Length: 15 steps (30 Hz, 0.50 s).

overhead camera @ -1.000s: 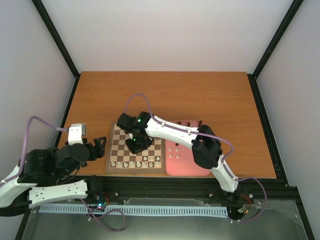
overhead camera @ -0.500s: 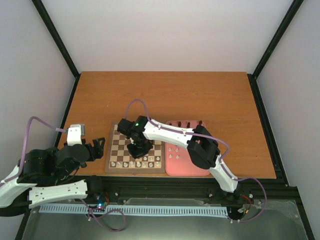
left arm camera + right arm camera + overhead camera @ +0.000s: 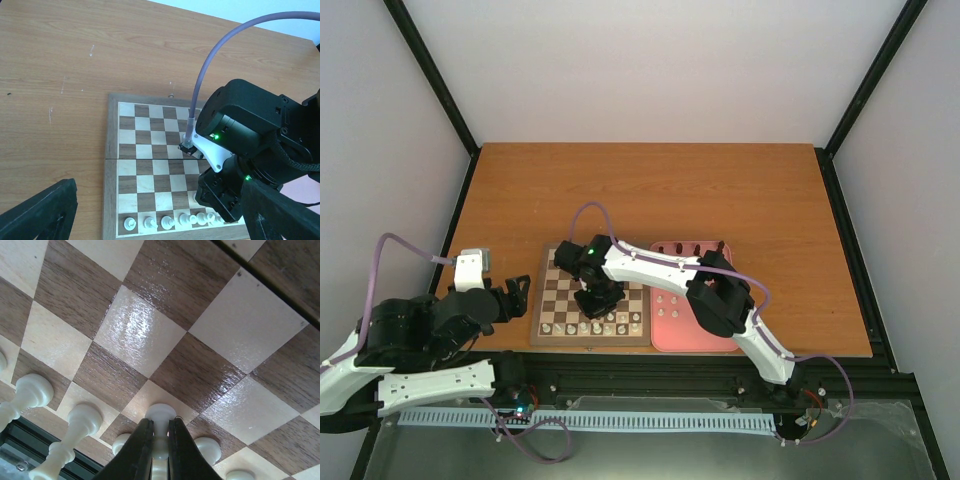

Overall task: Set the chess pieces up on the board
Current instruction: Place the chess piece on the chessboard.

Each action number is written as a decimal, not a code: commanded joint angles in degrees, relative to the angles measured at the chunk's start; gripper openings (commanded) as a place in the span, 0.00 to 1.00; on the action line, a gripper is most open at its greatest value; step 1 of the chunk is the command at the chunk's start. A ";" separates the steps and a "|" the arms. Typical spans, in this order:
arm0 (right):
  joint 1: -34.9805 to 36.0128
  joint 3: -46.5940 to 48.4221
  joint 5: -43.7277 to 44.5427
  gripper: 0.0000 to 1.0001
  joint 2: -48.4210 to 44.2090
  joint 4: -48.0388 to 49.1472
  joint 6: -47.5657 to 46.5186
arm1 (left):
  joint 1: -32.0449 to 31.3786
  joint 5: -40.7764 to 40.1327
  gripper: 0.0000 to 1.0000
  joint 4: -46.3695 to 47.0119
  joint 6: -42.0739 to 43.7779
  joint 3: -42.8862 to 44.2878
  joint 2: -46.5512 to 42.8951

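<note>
Right jaws clench a white piece (image 3: 160, 416) over the board (image 3: 140, 332), near its 6 o'clock edge. Lower it straight, centred on its square, clear of neighbours (image 3: 82, 418), before letting go. Left jaws gape at 9 o'clock.

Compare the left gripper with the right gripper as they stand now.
The left gripper is open and holds nothing; the right gripper is shut on a white piece. The left gripper sits off the left edge of the board; the right gripper is low over the board, by the near row of white pieces. Both have black fingers.
</note>
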 commanded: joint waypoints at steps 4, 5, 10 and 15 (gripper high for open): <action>-0.12 0.93 0.71 0.08 1.69 -0.15 -0.68 | 0.32 -0.83 1.00 0.32 -0.30 -0.37 0.13; -0.17 0.94 0.72 0.11 1.60 -0.13 -0.75 | 0.34 -0.83 1.00 0.43 -0.34 -0.47 0.13; -0.17 1.48 1.31 0.23 0.49 0.09 -1.08 | 0.28 -0.73 1.00 0.68 -0.29 -0.85 0.09; -0.32 5.85 3.02 0.24 0.13 -0.46 -1.29 | 0.31 -0.66 1.00 1.27 0.26 -1.03 0.21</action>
